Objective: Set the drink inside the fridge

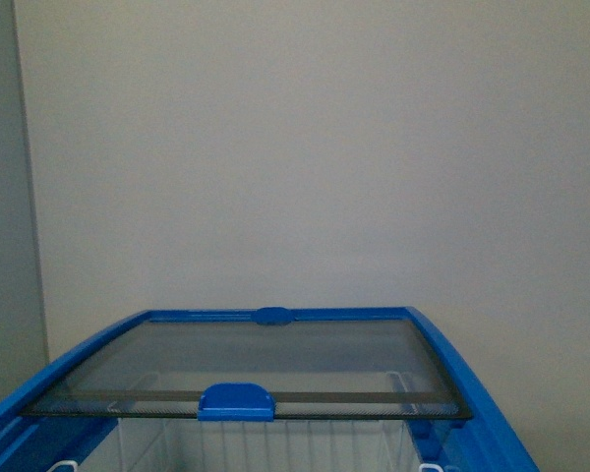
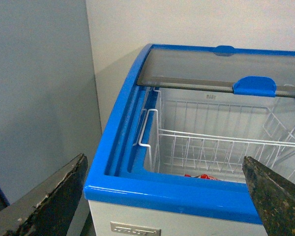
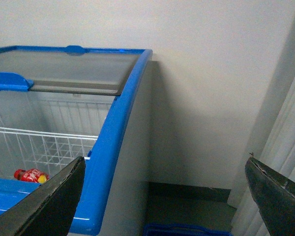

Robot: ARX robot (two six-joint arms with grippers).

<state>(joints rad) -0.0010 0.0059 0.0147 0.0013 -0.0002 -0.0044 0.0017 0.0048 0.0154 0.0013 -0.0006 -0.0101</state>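
1. Fingers (image 2: 44, 201) of left gripper (image 2: 162, 196) spread wide, empty — same on right gripper (image 3: 162, 196).
2. Fridge (image 2: 137, 123) just ahead, lid (image 1: 246, 369) slid back, red drink (image 3: 30, 174) inside.
3. Best kept clear of rim — no snagging wire basket (image 2: 221, 147).

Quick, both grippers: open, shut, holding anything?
Left gripper: open, holding nothing.
Right gripper: open, holding nothing.

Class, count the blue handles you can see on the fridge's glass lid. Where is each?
2. One handle sits on the lid's near edge, over the opening; the other handle sits at the far edge by the wall. More may be hidden.
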